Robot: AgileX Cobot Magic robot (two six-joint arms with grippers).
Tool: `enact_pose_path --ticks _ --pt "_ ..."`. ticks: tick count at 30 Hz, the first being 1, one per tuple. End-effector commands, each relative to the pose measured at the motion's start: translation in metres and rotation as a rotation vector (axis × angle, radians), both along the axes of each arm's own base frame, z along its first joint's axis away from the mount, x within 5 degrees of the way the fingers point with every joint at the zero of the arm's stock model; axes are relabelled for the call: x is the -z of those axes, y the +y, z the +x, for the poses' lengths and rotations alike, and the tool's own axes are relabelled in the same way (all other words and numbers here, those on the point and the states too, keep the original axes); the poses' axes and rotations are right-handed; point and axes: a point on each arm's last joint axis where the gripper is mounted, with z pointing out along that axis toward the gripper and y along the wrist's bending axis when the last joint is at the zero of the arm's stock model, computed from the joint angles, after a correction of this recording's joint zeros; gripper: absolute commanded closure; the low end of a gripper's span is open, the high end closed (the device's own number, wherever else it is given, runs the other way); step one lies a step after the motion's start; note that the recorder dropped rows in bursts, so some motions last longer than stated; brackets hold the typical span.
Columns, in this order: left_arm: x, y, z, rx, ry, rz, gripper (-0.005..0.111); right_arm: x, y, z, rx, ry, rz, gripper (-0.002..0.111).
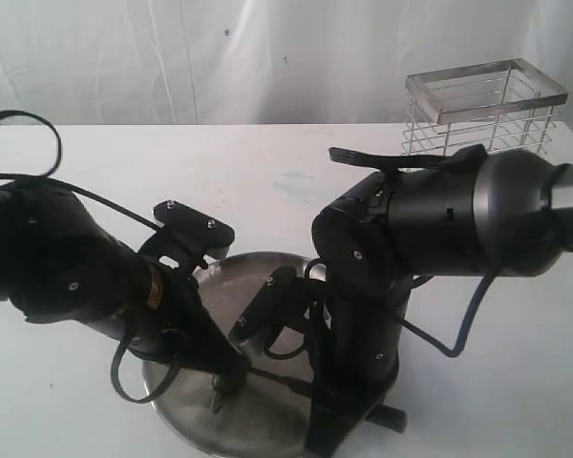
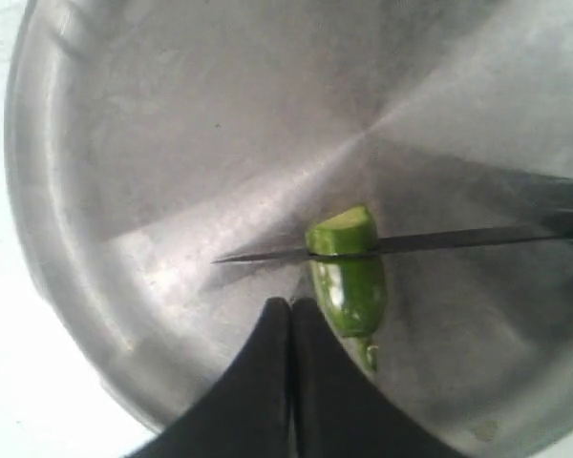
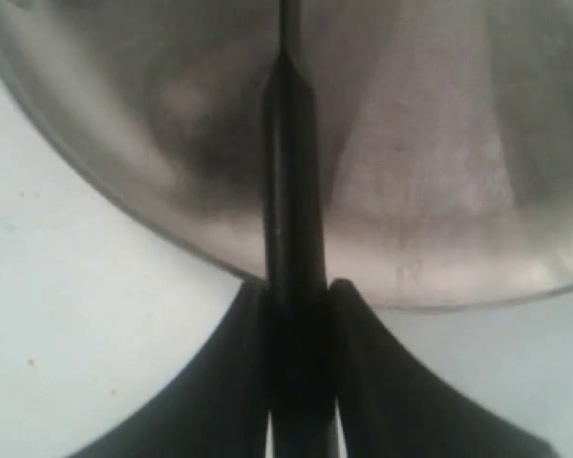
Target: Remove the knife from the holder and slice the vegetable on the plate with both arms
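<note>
The white table carries the holder at its far right corner, well apart from the plate at the near edge. Both arms reach over the plate. The right gripper is clamped on the handle of the knife. The blade lies across the vegetable on the plate. The left gripper is fully closed on nothing, its tips just beside the vegetable.

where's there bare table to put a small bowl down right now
Bare white table lies at the back, between the silver wire holder and the left arm, and near the camera beyond the right arm. Crowded: the round steel plate, where the left end effector, right end effector, black-handled knife and green vegetable meet.
</note>
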Motion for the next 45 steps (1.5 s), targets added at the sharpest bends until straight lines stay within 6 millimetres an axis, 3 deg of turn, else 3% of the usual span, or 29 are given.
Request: enact_pose_path --ticks 1,9,16,20,25,27,31,37,45 --pt "-0.011 -0.001 -0.007 0.016 0.008 -0.043 0.107 0.002 -0.001 -0.001 0.004 0.013 -0.008 0.108" --pt "-0.010 0.002 -0.006 0.016 0.014 -0.021 0.107 0.002 0.000 0.000 0.004 0.009 -0.003 0.108" --pt "-0.008 0.031 0.008 -0.030 0.081 -0.001 0.107 0.002 0.000 0.000 0.004 0.010 -0.004 0.108" --pt "-0.010 0.038 0.010 0.094 0.166 -0.135 0.107 0.002 -0.001 0.000 0.001 0.008 -0.009 0.108" --pt "-0.025 0.057 0.018 0.230 0.193 -0.446 0.107 0.002 -0.001 0.000 0.001 0.007 -0.007 0.108" --pt "-0.031 0.067 0.024 0.229 0.157 -0.567 0.107 0.002 -0.001 0.000 0.001 0.007 -0.007 0.108" --pt "-0.023 0.081 0.024 0.178 0.116 -0.654 0.107 0.002 0.000 0.000 0.001 0.005 -0.005 0.108" --pt "-0.003 0.078 0.022 0.118 0.085 -0.759 0.107 0.002 0.000 0.000 0.001 0.005 -0.005 0.108" --pt "0.018 0.064 0.026 0.123 0.132 -0.767 0.107 0.002 0.000 0.000 0.001 0.006 -0.006 0.108"
